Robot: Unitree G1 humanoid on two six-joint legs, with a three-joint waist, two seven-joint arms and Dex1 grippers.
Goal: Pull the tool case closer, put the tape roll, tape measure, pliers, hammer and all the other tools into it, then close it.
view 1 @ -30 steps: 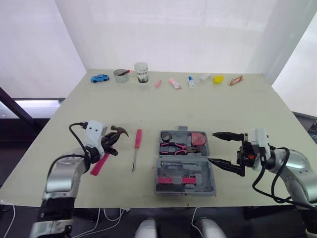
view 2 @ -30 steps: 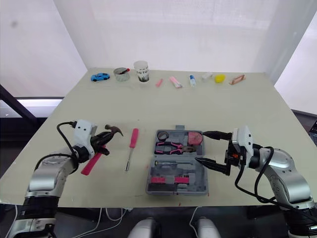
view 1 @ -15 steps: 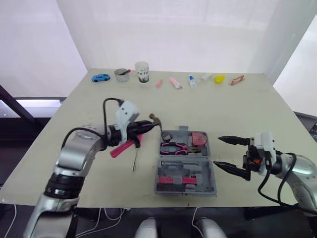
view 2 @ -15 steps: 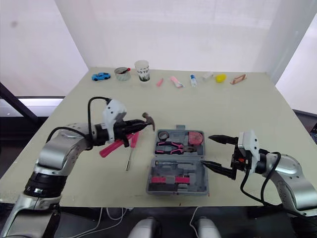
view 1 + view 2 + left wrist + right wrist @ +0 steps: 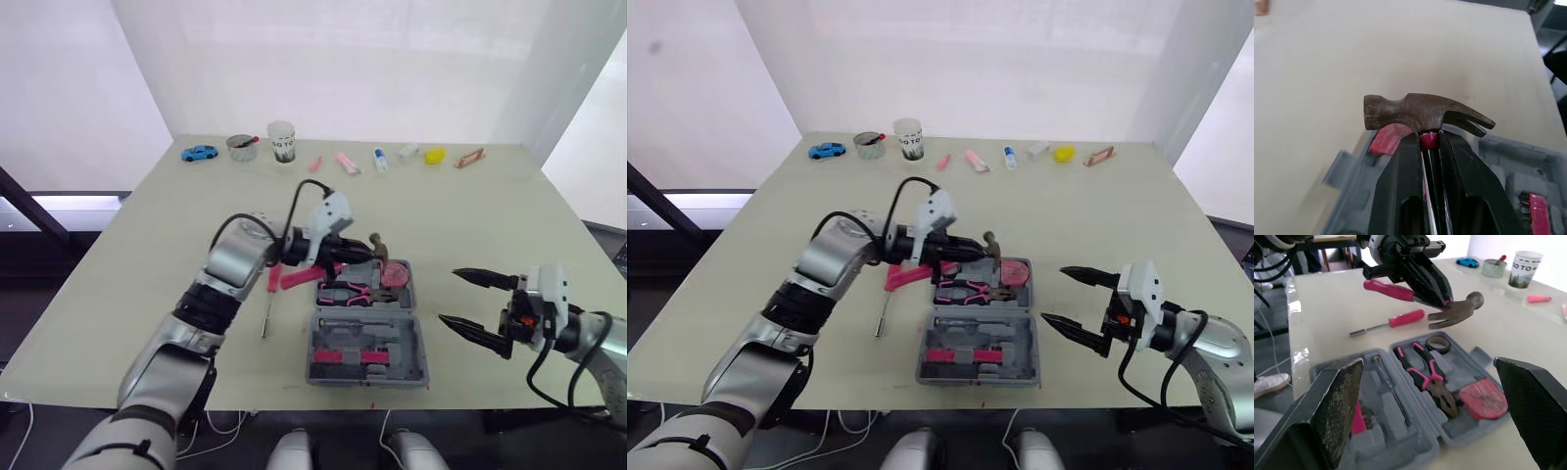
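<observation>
The grey tool case (image 5: 419,345) lies open near the table's front edge. In it are the pliers (image 5: 345,291), a tape roll (image 5: 330,268) and a pink tape measure (image 5: 394,274). My left gripper (image 5: 359,254) is shut on the pink-handled hammer just below its head (image 5: 1420,112), holding it in the air over the middle of the case's far part, with the handle (image 5: 299,277) trailing left. A pink screwdriver (image 5: 270,292) lies on the table left of the case. To the right of the case my right gripper (image 5: 451,297) stands open and holds nothing.
Along the far edge stand a blue toy car (image 5: 199,153), a small tin (image 5: 239,148), a paper cup (image 5: 281,142), a glue bottle (image 5: 378,160), a yellow object (image 5: 432,156) and several small pink items. Bare tabletop lies between that row and the case.
My left arm carried the hammer from the table's left side rightward to above the case. The right gripper drew back a little to the right and stayed open.
</observation>
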